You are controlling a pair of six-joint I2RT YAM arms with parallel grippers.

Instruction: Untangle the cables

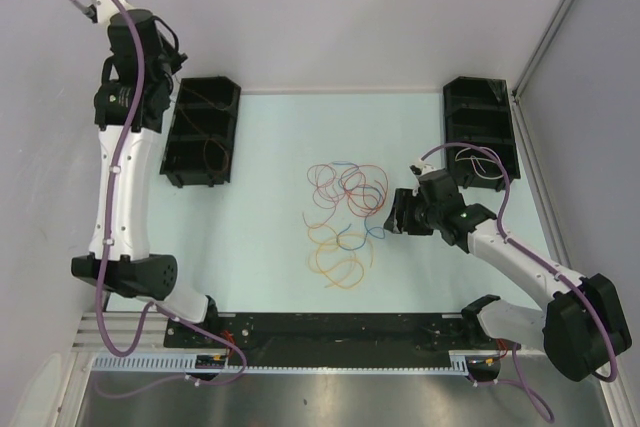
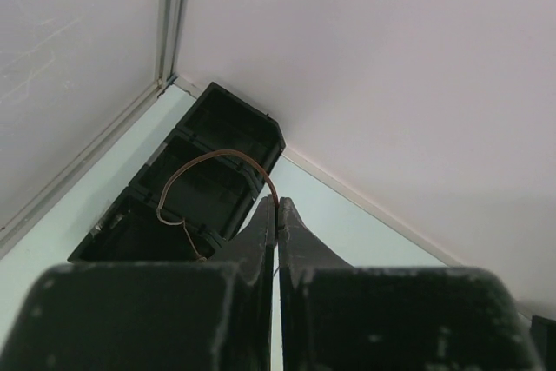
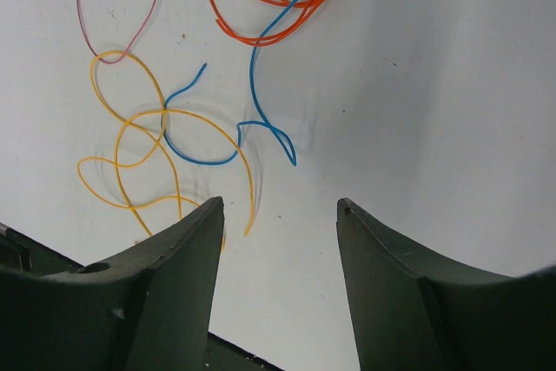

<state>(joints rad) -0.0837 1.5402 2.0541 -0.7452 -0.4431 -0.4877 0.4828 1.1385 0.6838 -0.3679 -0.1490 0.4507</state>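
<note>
Top view, cables: the cables (image 1: 345, 222) lay as a loose tangle of red, blue and orange loops about the middle of the table (image 1: 270, 257), well apart from both bins.
Top view, bins: the left bin (image 1: 186, 162) stood at the far left corner with a brown wire (image 1: 215, 154) in it. The right bin (image 1: 480, 97) stood at the far right corner with a pale wire (image 1: 470, 162) in it.
Top view, right gripper (image 1: 392, 215): it was low over the surface, just beside the tangle's right edge.
Left wrist view, left gripper (image 2: 277, 210): the fingers were pressed together, high over the left bin (image 2: 234, 119). The brown wire (image 2: 217, 154) arched up to the tips; whether it was pinched could not be told.
Right wrist view, right gripper (image 3: 280, 206): the jaws stood apart with nothing between them.
Right wrist view, strands: a yellow-orange wire (image 3: 117, 141) crossed a blue wire (image 3: 200, 161) nearest the jaws. The red-orange loops (image 3: 261, 41) and a pink strand (image 3: 84, 36) lay beyond.
Handling: the wires were probably very light, limp and springy, so they would drag neighbours along and slip from a loose pinch.
Hold: a free end or an outer loop clear of any crossing looked best, such as the blue wire's near end.
</note>
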